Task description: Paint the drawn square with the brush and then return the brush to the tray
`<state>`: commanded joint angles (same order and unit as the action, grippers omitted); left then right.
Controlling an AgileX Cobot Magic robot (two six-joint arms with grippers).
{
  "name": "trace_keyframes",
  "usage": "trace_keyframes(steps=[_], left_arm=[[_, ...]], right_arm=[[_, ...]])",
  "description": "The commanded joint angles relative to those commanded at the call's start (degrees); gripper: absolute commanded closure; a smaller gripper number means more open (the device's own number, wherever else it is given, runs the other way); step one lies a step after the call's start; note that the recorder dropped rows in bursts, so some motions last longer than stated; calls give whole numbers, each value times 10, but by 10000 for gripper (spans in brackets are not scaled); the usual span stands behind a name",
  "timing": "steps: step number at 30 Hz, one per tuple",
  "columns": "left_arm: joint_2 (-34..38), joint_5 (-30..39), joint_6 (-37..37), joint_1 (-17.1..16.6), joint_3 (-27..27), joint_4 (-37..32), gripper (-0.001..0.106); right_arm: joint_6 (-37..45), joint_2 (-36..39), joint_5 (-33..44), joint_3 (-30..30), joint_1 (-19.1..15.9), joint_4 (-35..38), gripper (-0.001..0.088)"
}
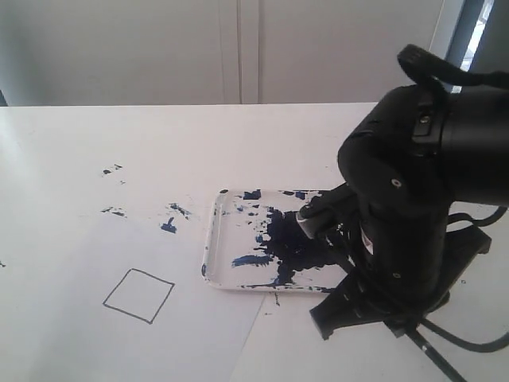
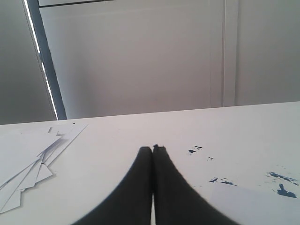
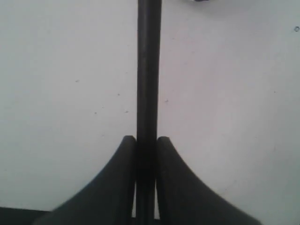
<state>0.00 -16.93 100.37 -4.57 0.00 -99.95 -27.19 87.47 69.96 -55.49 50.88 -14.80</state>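
The right end effector [image 3: 146, 139] is clenched on the brush [image 3: 149, 70], its thin black handle pinched between both fingers. The left end effector [image 2: 153, 149] is closed on nothing. One brush, one tray [image 1: 211, 239], one drawn square [image 1: 138, 295]: tilted, bare white inside, near-left of the paint-smeared tray.
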Motion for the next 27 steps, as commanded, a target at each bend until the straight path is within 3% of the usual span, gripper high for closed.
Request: trace_keyframes(steps=[5, 13, 17, 22, 27], left_arm=[[0, 0, 0, 0, 0, 0, 1053], [0, 0, 0, 0, 0, 0, 1053], [0, 0, 0, 0, 0, 0, 1053], [0, 0, 0, 0, 0, 0, 1053], [0, 0, 0, 0, 0, 0, 1053]], right_arm=[[0, 0, 0, 3, -1, 6, 868], [42, 9, -1, 3, -1, 104, 868], [37, 30, 0, 3, -1, 64, 868], [-15, 31, 0, 3, -1, -68, 868], [-15, 31, 0, 3, -1, -49, 868]])
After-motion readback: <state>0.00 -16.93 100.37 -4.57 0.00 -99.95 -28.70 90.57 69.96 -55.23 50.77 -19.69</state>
